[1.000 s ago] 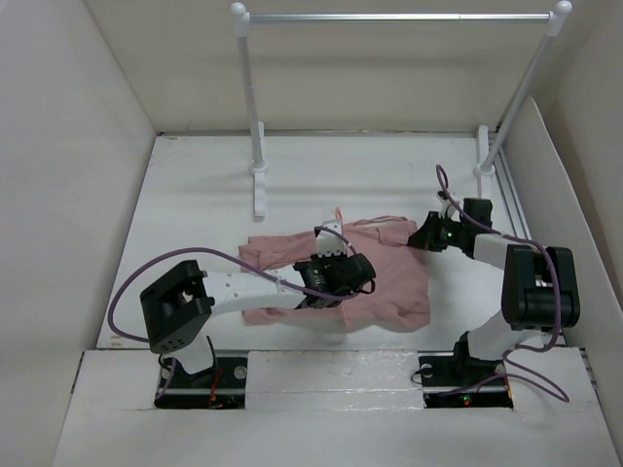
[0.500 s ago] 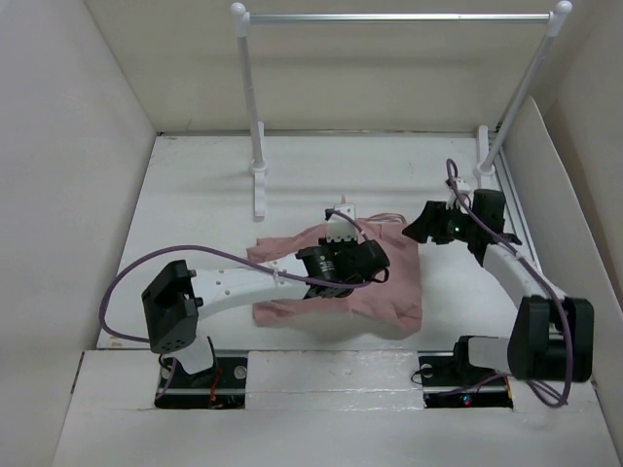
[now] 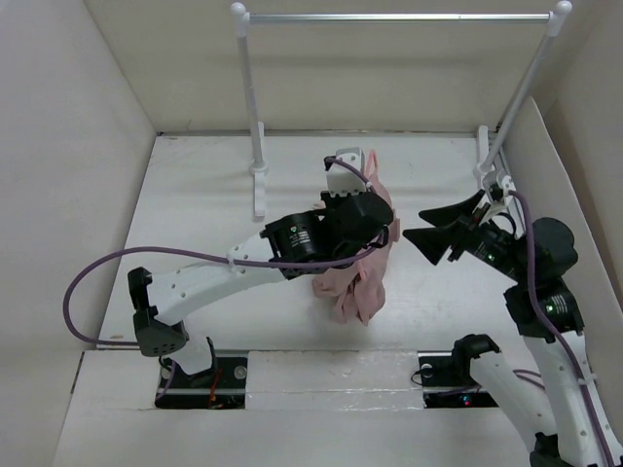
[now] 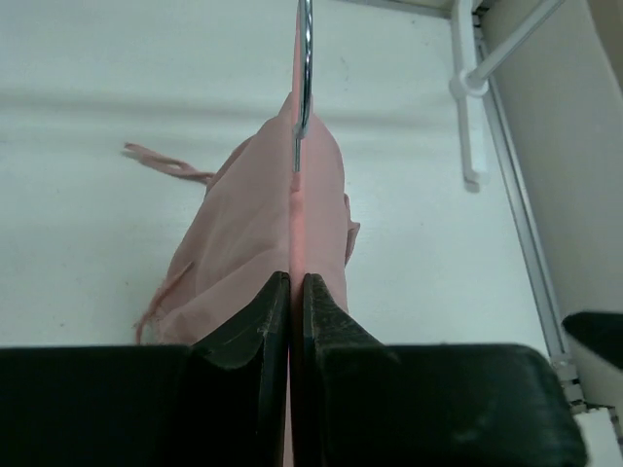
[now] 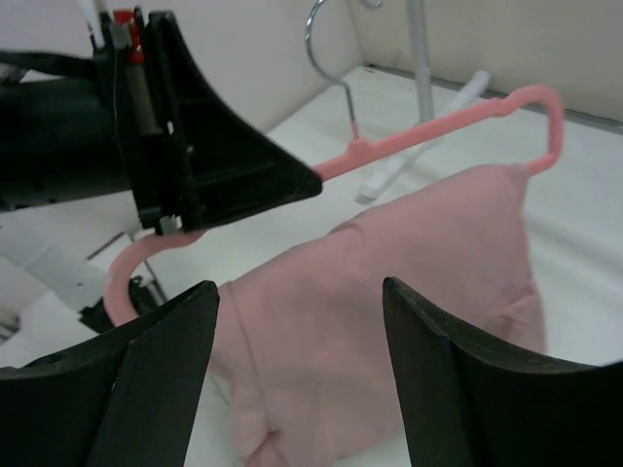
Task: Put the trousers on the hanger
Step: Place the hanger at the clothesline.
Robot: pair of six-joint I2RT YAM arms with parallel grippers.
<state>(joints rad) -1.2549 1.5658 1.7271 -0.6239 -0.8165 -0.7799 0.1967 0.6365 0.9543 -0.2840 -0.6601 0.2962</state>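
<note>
Left gripper (image 4: 293,282): we see its 2 fingers (image 4: 243,336) clenched on the thin edge of the hanger (image 5: 438,122), which is held up above the table (image 3: 195,214).
Right gripper (image 5: 300,287): we find it spread wide and grasping nothing, just right of the trousers (image 3: 355,282).
Hanger: pink, its metal hook (image 4: 305,58) pointing up.
Trousers: draped over the hanger, hanging down both sides in a bunch at mid-table; we cannot tell whether the bottom touches the table.
Drawstring (image 4: 161,161): trails left.
Rail stand (image 3: 389,17): at the far edge, well apart.
</note>
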